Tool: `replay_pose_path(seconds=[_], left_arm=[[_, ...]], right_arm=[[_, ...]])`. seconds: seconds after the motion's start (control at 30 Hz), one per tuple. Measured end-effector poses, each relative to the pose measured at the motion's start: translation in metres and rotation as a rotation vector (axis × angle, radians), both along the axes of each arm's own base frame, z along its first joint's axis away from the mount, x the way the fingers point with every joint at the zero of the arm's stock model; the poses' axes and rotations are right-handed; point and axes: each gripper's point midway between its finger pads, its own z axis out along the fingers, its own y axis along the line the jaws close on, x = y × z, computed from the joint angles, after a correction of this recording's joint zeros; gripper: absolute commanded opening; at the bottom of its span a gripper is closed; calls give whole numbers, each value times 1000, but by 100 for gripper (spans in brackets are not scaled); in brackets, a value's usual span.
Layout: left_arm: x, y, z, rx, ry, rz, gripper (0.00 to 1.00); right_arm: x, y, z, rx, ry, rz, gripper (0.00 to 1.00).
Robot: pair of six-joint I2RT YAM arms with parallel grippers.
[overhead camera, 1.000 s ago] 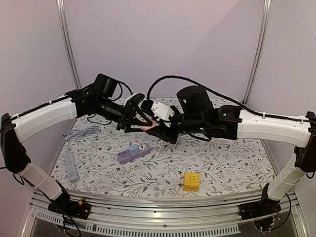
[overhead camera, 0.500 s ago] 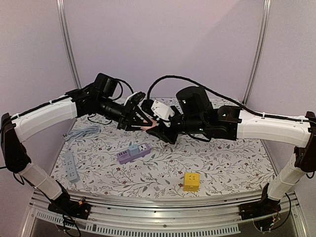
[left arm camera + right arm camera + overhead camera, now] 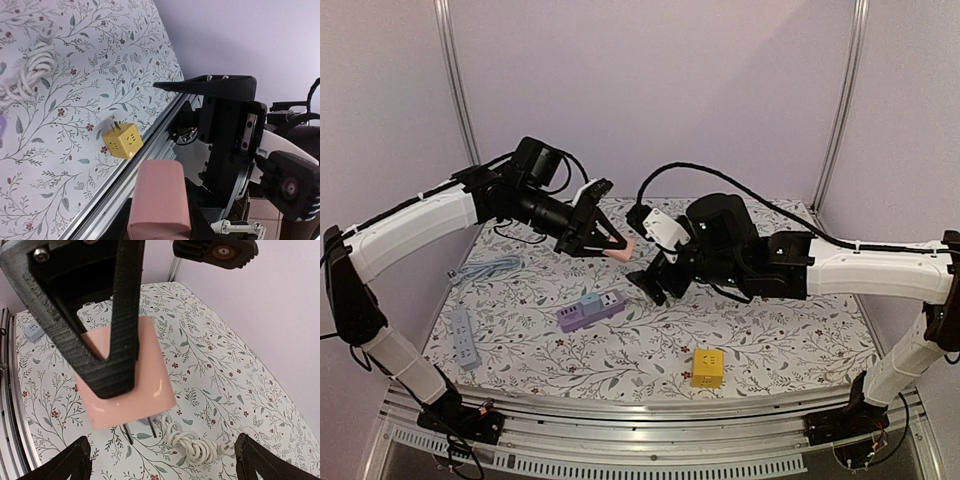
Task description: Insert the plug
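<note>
The plug [image 3: 621, 251] is a pink block with two metal prongs, and it hangs in the air above the back middle of the table. My left gripper [image 3: 607, 243] is shut on it. In the left wrist view the plug [image 3: 160, 197] fills the space between the left gripper's [image 3: 160, 216] dark jaws. In the right wrist view the plug [image 3: 145, 390] hangs prongs down, with a black left finger [image 3: 107, 340] across it. My right gripper [image 3: 656, 284] stands open just right of and below the plug, touching nothing; its fingertips [image 3: 75, 460] sit wide apart. A purple power strip [image 3: 590, 310] lies on the table below.
A yellow cube adapter [image 3: 707, 367] sits near the front edge. A white power strip [image 3: 465, 337] lies at the left, with a pale blue cable [image 3: 485, 268] behind it. A bundled white cord [image 3: 192, 445] lies under the plug. The cloth [image 3: 790, 330] is floral.
My right gripper has opened, let go of the plug and drawn back down and to the right. The left gripper has closed on the plug and now holds it alone.
</note>
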Motion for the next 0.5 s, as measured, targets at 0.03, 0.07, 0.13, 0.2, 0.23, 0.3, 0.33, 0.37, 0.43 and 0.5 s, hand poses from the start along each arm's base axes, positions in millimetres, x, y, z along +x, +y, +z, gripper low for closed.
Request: replay_pose_path(seconds=[0.03, 0.07, 0.13, 0.2, 0.23, 0.3, 0.33, 0.37, 0.43, 0.5], left_arm=[[2, 0, 0, 10, -9, 2, 0], [4, 0, -1, 23, -18, 6, 0], [7, 2, -4, 46, -29, 11, 0], [9, 3, -9, 70, -35, 15, 0], [10, 5, -11, 85, -38, 16, 0], [12, 7, -15, 110, -45, 21, 0], [13, 7, -17, 124, -51, 22, 0], [16, 8, -18, 138, -58, 25, 0], [20, 9, -21, 163, -73, 27, 0], [24, 11, -25, 195, -88, 34, 0]], right_arm=[[-3, -6, -1, 6, 12, -7, 99], [-5, -9, 0, 12, 19, -11, 99], [-9, -19, 4, 36, 35, -24, 99], [-13, -27, 8, 58, 50, -34, 99], [-16, -32, 12, 77, 60, -42, 99], [-20, -40, 16, 101, 76, -54, 99], [-21, -43, 17, 108, 84, -58, 99], [-23, -47, 17, 115, 96, -65, 99], [-25, -51, 16, 117, 113, -73, 99], [-26, -53, 13, 111, 126, -79, 99]])
